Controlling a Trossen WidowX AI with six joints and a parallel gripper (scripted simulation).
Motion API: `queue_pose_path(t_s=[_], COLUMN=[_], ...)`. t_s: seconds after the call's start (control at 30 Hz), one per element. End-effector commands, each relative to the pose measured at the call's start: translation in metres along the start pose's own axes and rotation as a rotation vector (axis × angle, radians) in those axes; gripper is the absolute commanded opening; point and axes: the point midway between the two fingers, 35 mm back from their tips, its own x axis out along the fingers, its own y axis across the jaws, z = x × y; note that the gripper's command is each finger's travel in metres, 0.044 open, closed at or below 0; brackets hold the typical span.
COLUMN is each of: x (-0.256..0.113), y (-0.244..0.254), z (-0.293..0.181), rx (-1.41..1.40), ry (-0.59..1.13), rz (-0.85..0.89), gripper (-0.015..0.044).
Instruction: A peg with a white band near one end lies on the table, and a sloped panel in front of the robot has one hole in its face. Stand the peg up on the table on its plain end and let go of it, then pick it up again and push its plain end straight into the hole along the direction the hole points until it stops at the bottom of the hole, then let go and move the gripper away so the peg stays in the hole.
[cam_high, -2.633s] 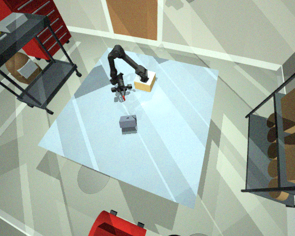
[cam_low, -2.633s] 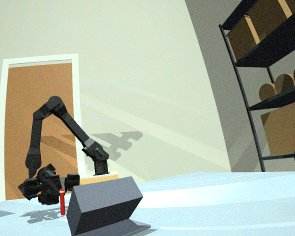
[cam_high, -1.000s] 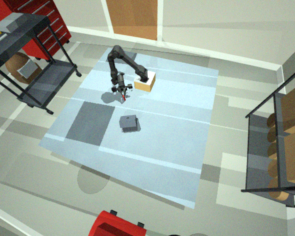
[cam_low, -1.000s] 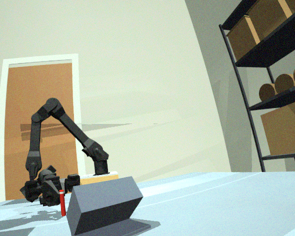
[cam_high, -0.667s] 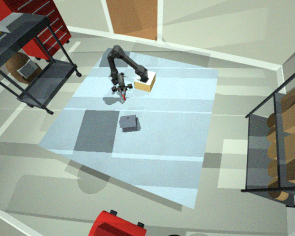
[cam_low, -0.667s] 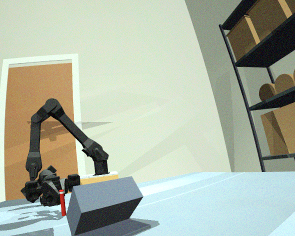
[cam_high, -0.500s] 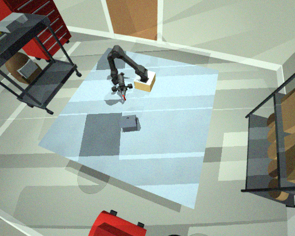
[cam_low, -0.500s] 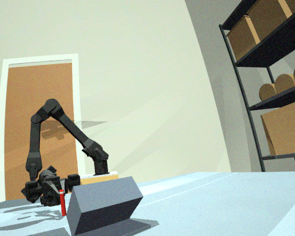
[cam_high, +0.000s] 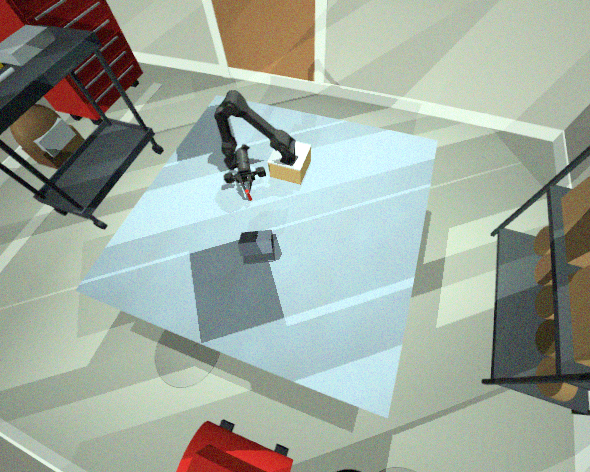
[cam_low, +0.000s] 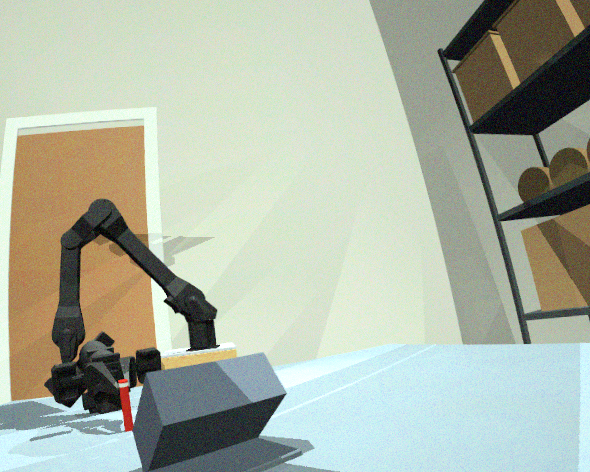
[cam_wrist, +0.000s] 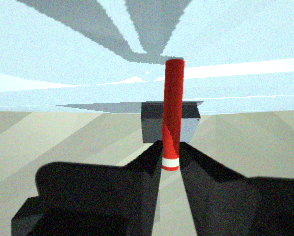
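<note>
A red peg (cam_high: 249, 195) (cam_low: 127, 410) (cam_wrist: 174, 95) stands nearly upright, leaning slightly in the exterior view, with its white band at the top and its plain end down. My gripper (cam_high: 246, 190) (cam_low: 122, 391) (cam_wrist: 170, 146) reaches in from the side and is shut on the peg just below the band. In the wrist view the plain end meets a shadow on the table; whether it touches cannot be told for certain. The grey sloped panel (cam_high: 257, 246) (cam_low: 210, 395) (cam_wrist: 171, 131) stands apart from the peg, on the far side of it from the arm base. Its hole cannot be made out.
The arm's base stands on a wooden block with a white top (cam_high: 286, 172) (cam_low: 200, 358), beside the gripper. The light blue table surface (cam_high: 345, 240) (cam_low: 425, 400) carries broad shadows. Carts, a shelf and a red object stand outside the blue surface in the top view.
</note>
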Motion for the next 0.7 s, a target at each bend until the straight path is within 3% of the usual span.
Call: queue_pose_path(t_s=[0.0,0.67], x=[-0.0007,-0.0032], y=[-0.0004,-0.0018], z=[0.0013,0.0029], rx=[-0.001,0.02], ry=[-0.001,0.015], rz=[0.0,0.015], gripper=[0.0049,0.0049])
